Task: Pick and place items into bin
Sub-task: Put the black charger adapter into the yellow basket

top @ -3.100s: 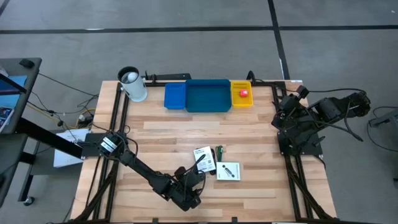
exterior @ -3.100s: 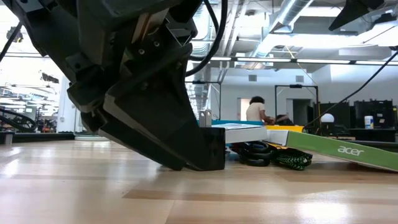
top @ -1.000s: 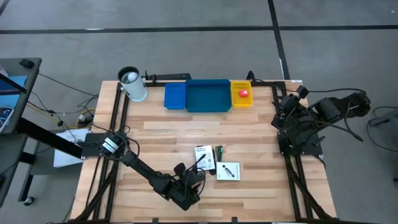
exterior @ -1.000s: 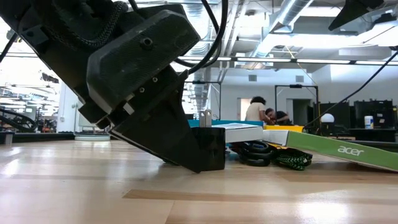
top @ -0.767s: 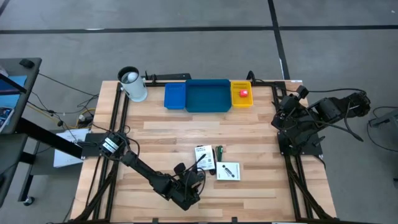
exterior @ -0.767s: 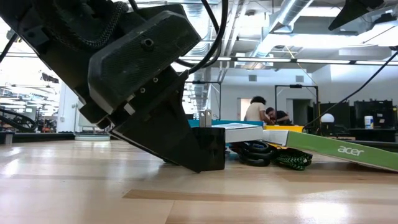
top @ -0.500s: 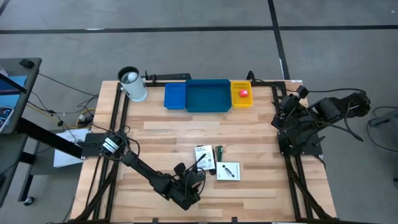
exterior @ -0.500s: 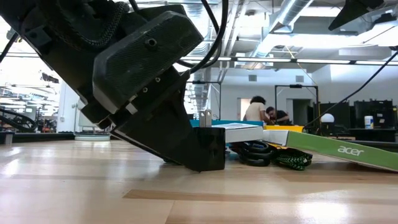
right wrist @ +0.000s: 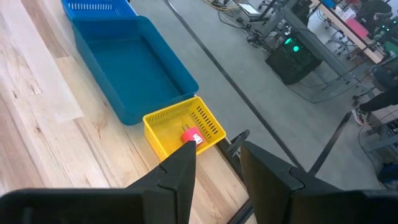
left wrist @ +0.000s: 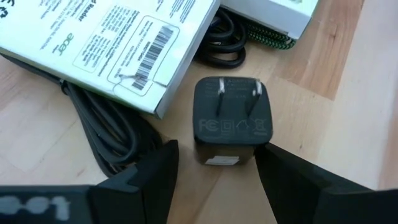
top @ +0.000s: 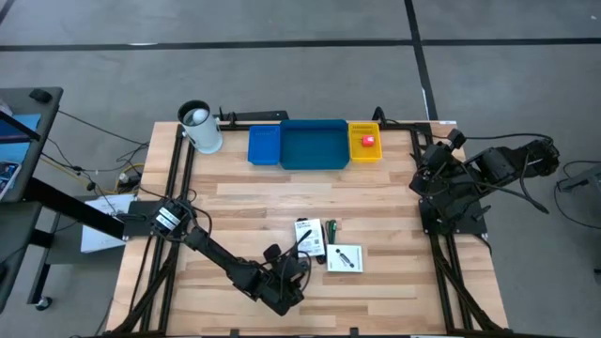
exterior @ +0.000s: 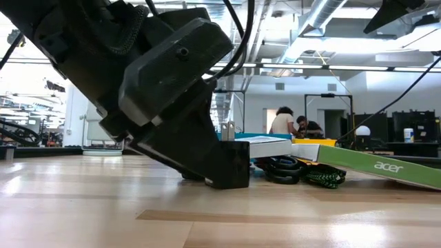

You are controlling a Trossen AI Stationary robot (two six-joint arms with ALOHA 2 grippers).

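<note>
Fingers of the left gripper [left wrist: 214,165] stand spread wide, one on each side of a small black plug adapter [left wrist: 231,121] that lies prongs-up on the surface [top: 244,202]. They flank it closely but no squeeze shows; I read this as the moment just ahead of a grasp. From above, this gripper sits low at the near edge, just beside the cluster of items.

Right gripper [right wrist: 214,162] is parked off to the right side, held above the surface. Its fingers are parted with nothing between them, and its view takes in the trays.

Items left on the surface:
- white printed packet [left wrist: 102,46], just beside the adapter, with a black cable [left wrist: 106,140] running under it
- second white packet [top: 344,257], just beside the first
- green braided cable [exterior: 322,178] and coiled black cable [exterior: 279,169], between the packets

Bins at the far edge:
- small blue tray [top: 264,145]: nothing seen inside
- wide blue tray [top: 315,145]: nothing seen inside
- yellow tray [right wrist: 165,134]: holds a small red block [right wrist: 191,135]

White-and-black cup [top: 200,127] stands apart at the far left.

Progress, as judged: early. One item binned, the adapter next in hand, then both packets and the cables to go.
</note>
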